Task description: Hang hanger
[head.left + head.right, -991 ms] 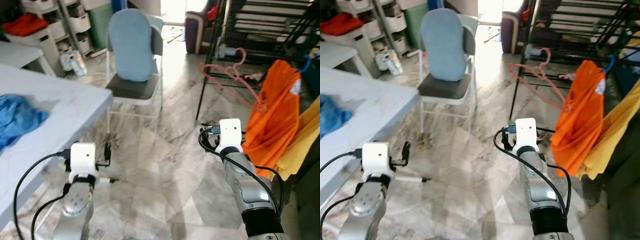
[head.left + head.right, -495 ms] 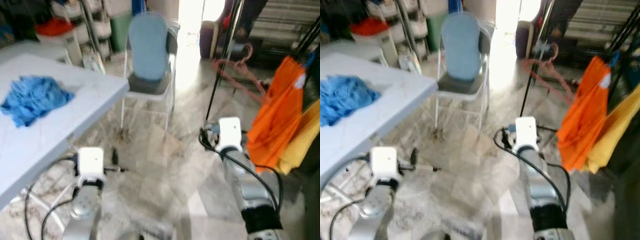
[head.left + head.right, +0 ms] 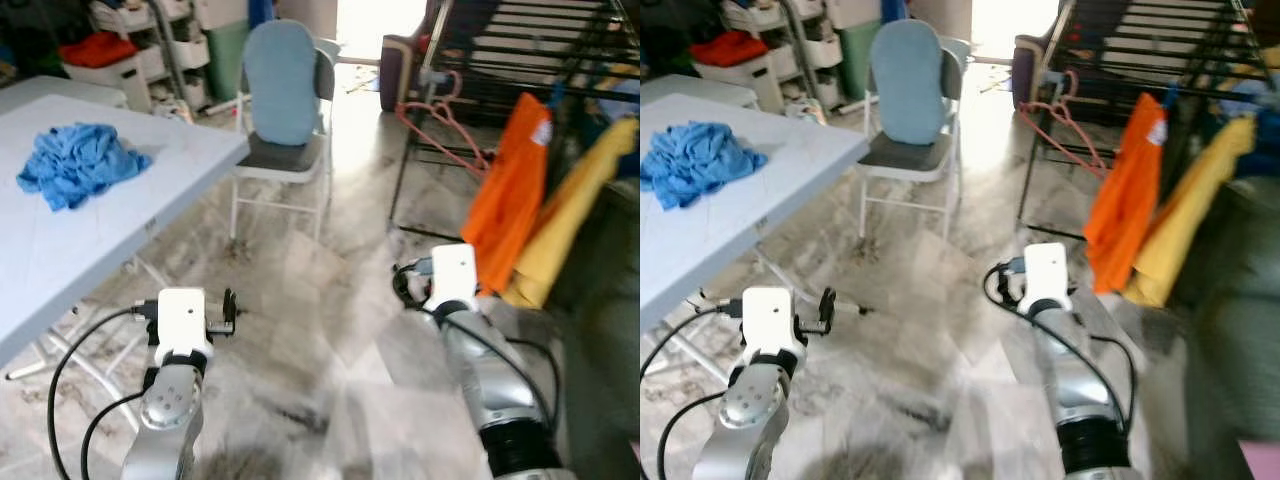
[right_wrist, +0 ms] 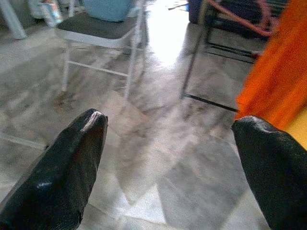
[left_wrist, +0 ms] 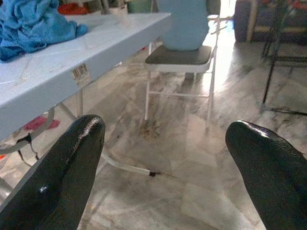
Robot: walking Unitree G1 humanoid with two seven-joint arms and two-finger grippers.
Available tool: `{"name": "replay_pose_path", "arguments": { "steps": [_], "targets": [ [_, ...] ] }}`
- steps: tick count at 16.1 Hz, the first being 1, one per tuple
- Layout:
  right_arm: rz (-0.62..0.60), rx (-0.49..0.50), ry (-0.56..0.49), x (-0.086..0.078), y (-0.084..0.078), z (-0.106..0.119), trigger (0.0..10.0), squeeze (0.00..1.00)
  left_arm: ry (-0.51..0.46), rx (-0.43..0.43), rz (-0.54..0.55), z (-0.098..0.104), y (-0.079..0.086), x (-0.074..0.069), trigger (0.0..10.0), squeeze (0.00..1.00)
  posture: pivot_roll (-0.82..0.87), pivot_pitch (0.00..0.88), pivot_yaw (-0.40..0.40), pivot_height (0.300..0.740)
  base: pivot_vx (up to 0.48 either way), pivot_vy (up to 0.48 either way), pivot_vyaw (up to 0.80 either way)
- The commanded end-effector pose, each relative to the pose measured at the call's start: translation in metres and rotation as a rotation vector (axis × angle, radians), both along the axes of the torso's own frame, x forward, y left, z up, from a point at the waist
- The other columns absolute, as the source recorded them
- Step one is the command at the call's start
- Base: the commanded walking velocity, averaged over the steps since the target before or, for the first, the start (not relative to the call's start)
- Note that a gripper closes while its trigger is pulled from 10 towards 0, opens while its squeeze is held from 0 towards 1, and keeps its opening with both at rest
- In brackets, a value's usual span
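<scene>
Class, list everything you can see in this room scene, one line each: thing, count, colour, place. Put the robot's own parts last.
Blue cloth: one, blue, crumpled on the table.
Table: one, pale grey, robot's left.
Chair: one, white frame, blue back pad, past the table's corner.
Drying rack: one, black, robot's right.
Hangers: pink, count unclear, on the rack.
Orange garment: one, hanging on the rack.
Yellow garment: one, beside the orange one.
Storage shelves: white, far left.
Left gripper: open, at about table-top height.
Right gripper: open, near the orange garment.
</scene>
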State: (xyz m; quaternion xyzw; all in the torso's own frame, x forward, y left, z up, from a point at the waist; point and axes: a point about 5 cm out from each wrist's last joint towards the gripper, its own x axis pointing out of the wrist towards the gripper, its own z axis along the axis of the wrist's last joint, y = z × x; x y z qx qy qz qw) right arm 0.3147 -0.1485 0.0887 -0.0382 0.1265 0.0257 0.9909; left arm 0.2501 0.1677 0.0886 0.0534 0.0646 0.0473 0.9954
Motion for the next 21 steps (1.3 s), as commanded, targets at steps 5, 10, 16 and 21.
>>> {"name": "replay_pose_path", "arguments": {
  "steps": [5, 10, 16, 21],
  "targets": [
    [0.064, 0.005, -0.040, 0.006, 0.012, 0.010, 10.0, 0.00, -0.038, 0.020, 0.040, 0.008, 0.001, 0.005, 10.0, 0.00, 0.03, 0.000, 0.010, 0.740, 0.000, 0.000, 0.32],
    [0.080, -0.010, -0.049, 0.007, 0.013, 0.012, 10.0, 0.00, -0.028, 0.051, 0.087, 0.006, 0.006, 0.005, 10.0, 0.00, 0.02, 0.000, 0.009, 0.740, 0.000, 0.000, 0.80],
    [0.139, -0.007, -0.065, 0.006, 0.020, 0.014, 10.0, 0.00, -0.035, 0.060, 0.085, 0.007, 0.002, 0.008, 10.0, 0.00, 0.02, 0.000, 0.010, 0.740, 0.000, 0.000, 0.80],
    [0.147, -0.014, -0.072, 0.008, 0.020, 0.016, 10.0, 0.00, -0.043, 0.069, 0.119, 0.008, 0.007, 0.008, 10.0, 0.00, 0.02, 0.000, 0.001, 0.740, 0.000, 0.000, 0.80]
  ]
}}
